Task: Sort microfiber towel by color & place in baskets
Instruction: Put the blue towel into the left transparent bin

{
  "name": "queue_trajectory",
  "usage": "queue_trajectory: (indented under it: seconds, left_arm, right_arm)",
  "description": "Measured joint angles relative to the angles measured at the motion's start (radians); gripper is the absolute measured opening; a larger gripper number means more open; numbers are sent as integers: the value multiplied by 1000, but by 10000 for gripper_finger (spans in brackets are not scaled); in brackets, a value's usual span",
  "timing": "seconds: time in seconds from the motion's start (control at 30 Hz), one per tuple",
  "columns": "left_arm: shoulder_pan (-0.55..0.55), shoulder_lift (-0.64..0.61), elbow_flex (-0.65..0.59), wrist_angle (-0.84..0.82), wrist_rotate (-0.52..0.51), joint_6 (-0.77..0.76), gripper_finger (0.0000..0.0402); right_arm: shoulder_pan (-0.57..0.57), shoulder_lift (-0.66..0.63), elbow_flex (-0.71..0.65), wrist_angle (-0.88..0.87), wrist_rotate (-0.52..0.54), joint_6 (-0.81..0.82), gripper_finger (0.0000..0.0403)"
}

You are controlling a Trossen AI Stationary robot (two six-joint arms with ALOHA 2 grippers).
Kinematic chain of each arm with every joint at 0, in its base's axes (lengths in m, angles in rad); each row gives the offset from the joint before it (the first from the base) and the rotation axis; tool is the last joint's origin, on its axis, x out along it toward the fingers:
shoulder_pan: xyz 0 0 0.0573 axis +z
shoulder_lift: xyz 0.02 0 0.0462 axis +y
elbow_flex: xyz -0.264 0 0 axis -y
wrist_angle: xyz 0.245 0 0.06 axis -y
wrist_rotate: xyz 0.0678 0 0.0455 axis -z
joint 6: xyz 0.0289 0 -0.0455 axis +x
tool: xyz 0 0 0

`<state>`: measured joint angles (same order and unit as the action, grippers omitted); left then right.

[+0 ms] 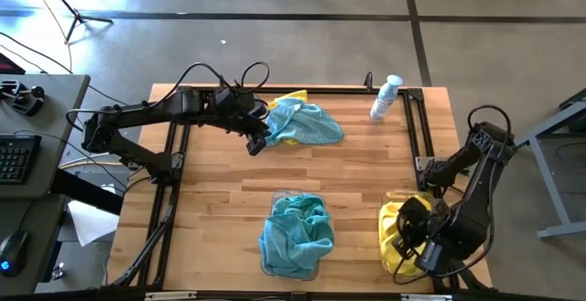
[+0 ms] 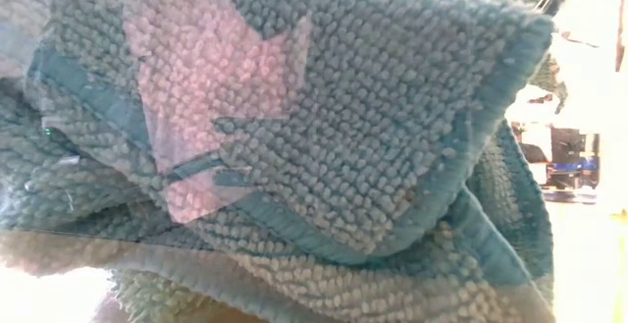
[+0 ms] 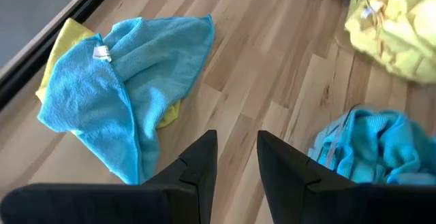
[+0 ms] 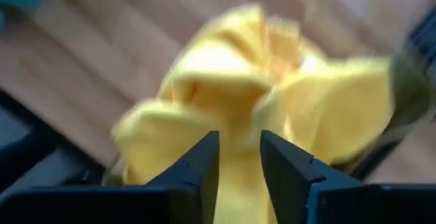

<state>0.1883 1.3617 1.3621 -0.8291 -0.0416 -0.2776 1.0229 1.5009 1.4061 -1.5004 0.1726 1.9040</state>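
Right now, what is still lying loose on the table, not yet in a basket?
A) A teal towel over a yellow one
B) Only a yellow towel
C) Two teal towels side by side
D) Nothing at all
A: near the left gripper, a teal towel lies over a yellow towel on the table.

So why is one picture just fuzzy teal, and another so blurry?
Low view: a teal towel sits right against the lens, hiding the table, with bright glare at the right edge. Right wrist view: the yellow towel is smeared and soft. High and left wrist views are sharp.
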Motion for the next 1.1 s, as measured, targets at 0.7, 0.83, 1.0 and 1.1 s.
queue_trajectory:
  seconds: [0.7,0.83,1.0,1.1]
  left_arm:
    - [-157,134,2,122,-68,-270,91]
    - [-179,191,2,127,-72,-272,91]
    - [-152,244,1,120,-84,-279,91]
    - [-112,267,1,111,-103,-278,91]
  right_arm:
    - [-105,-457,-472,329,523,-393,3]
    - [-214,-566,-578,543,508,-604,1]
    - [-394,-632,-675,806,401,-882,1]
    - [-505,-630,-705,903,318,-981,0]
